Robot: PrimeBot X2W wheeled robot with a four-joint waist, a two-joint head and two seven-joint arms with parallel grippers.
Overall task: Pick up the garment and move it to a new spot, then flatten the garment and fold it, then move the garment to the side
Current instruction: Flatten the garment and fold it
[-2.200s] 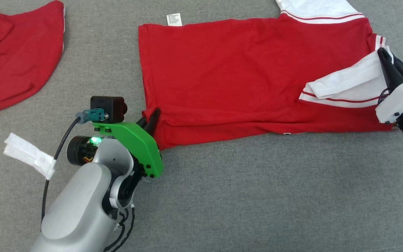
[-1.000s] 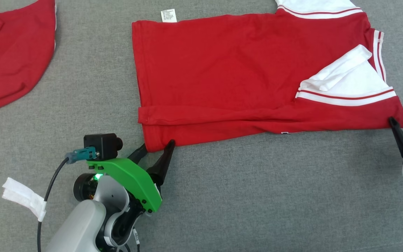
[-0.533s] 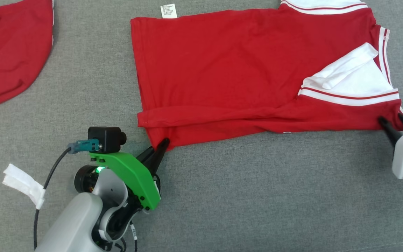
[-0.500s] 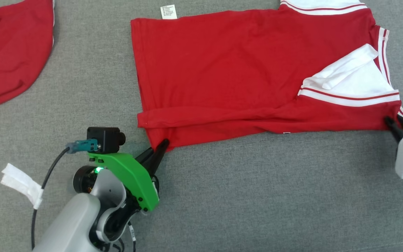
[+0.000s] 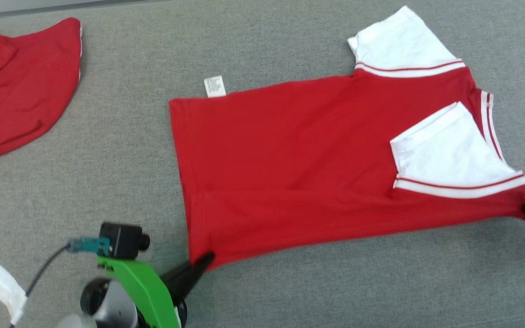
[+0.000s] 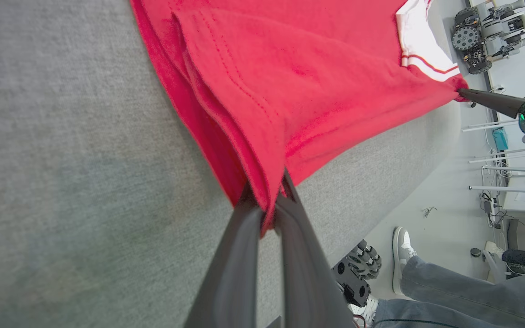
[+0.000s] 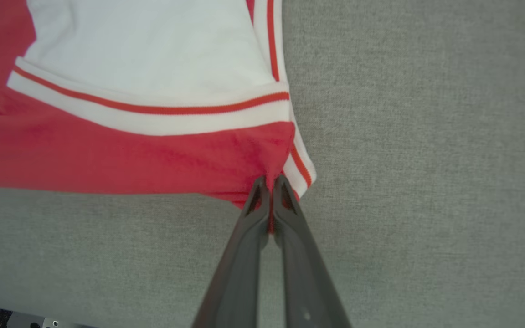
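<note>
the red and white t-shirt [image 5: 290, 168] lies spread out in the middle of the grey desk [image 5: 335, 291]. the left end effector [image 6: 267, 202] is closed tight on the shirt's near bottom corner. the right end effector [image 7: 269, 182] is closed tight on the near shoulder corner, just beside the folded-in white sleeve [image 5: 445, 150]. the near edge runs straight between them. a small white tag [image 5: 215, 86] pokes out at the far corner. a heap of red clothing [image 5: 12, 91] lies well apart, on the left.
</note>
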